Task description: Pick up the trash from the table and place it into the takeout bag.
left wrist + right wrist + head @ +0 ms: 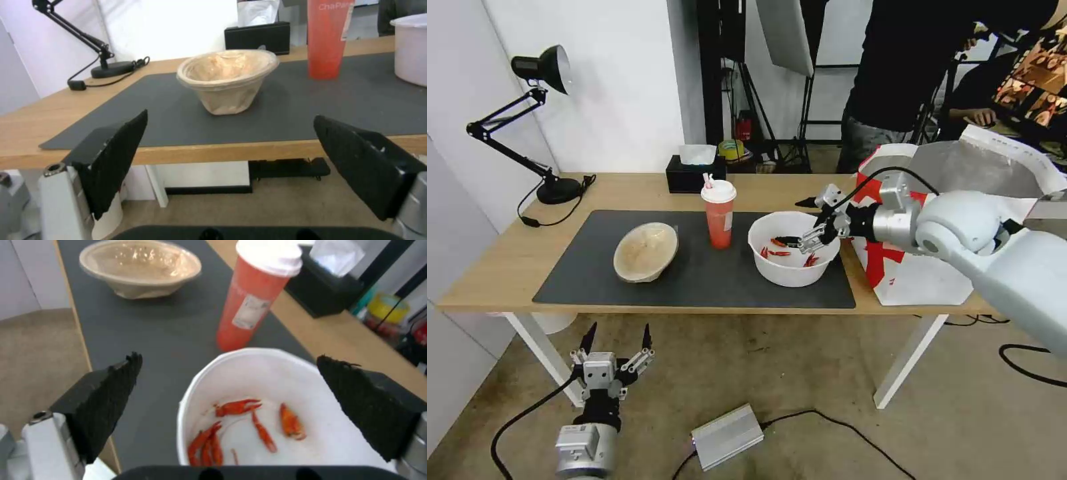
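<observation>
On the table [490,267] lies a dark mat [714,283] carrying the trash: a beige pulp bowl [646,252], a red-orange cup [719,217] with a white lid, and a white bowl [790,270] with red scraps [249,426]. My right gripper [796,221] hovers open over the white bowl's right side, one finger inside the rim line and one outside [230,357]. The takeout bag [920,273] stands open at the table's right end, just behind that arm. In front of the table, slightly above its top, my left gripper [619,331] is open, facing the beige bowl [227,80].
A black tissue box [696,173] sits behind the cup. At the table's far left stands a black desk lamp [540,120] with its cord. A person in black stands behind the bag. On the floor lie a silver box [727,437] and cables.
</observation>
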Motion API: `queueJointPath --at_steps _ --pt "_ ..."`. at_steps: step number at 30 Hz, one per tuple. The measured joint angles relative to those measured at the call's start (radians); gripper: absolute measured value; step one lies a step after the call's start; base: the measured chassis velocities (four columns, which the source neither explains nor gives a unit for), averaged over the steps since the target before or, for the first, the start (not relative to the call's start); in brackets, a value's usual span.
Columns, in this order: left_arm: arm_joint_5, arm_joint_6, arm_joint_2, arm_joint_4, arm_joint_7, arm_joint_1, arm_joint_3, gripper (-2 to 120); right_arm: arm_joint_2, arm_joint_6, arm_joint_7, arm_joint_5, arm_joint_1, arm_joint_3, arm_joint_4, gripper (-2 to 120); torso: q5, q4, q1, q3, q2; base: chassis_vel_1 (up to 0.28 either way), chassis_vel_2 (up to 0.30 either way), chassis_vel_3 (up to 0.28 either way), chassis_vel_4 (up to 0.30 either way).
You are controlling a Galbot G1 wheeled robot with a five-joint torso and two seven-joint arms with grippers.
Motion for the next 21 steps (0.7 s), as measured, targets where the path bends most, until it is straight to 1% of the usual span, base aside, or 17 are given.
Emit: queueJointPath --at_steps 13,21 --pt "-0.002 0.001 0.000 0.001 0.000 0.000 -0.004 100 0.068 -0.052 0.075 0.002 -0.072 0.013 -0.004 100 -0.0001 0.0001 0.000 0.000 0.000 0.000 0.000 0.000 0.000" --pt "-0.003 0.001 0.001 0.006 -0.001 -0.004 -0.005 100 0.090 -0.060 0.093 0.002 -0.105 0.022 -0.027 100 -0.0001 0.0001 0.000 0.000 0.000 0.000 0.000 0.000 0.000"
